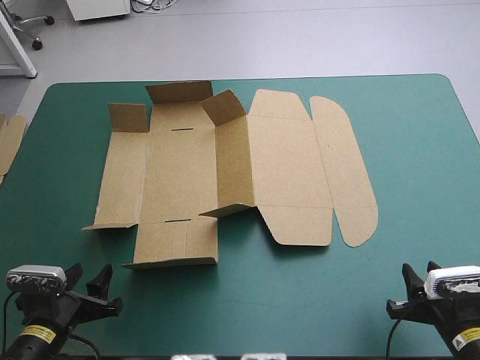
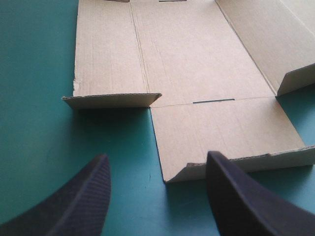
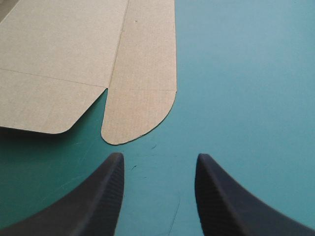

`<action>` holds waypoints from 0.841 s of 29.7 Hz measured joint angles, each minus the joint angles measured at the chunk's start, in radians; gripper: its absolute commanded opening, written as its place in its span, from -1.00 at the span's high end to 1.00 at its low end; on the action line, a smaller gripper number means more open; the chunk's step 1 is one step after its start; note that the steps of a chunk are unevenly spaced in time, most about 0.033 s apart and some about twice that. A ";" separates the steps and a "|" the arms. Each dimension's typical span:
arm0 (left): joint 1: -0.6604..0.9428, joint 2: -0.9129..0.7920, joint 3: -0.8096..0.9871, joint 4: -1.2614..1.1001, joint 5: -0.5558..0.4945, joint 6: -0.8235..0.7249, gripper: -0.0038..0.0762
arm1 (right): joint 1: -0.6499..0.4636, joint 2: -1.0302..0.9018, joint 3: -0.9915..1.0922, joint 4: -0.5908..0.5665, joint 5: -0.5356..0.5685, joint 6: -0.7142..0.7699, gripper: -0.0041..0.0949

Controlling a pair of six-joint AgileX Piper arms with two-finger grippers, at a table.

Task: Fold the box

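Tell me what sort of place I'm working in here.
Probably a robot test bench: a table with a teal-green cover, a brown box lying mostly flat, and the left gripper and right gripper open at the near edge.

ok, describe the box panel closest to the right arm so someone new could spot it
On the teal-green table the brown box lies mostly flat. Its rightmost panel is a long narrow strip running far-to-near. Unlike its neighbours, it has one curved outer edge, rounded at both ends.
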 measured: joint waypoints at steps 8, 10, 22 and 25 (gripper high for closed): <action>0.000 0.000 0.000 0.000 0.000 0.000 -0.13 | 0.000 0.000 0.000 0.000 0.000 0.000 0.04; 0.000 0.000 0.000 0.000 0.000 0.000 -0.13 | 0.000 0.000 0.000 0.000 0.000 0.000 0.04; 0.000 0.059 -0.053 0.000 0.056 0.000 -0.13 | 0.000 0.018 -0.023 0.000 0.030 0.000 0.04; 0.000 0.123 -0.095 -0.005 0.080 0.000 -0.13 | 0.000 0.069 -0.061 0.006 0.041 0.000 0.04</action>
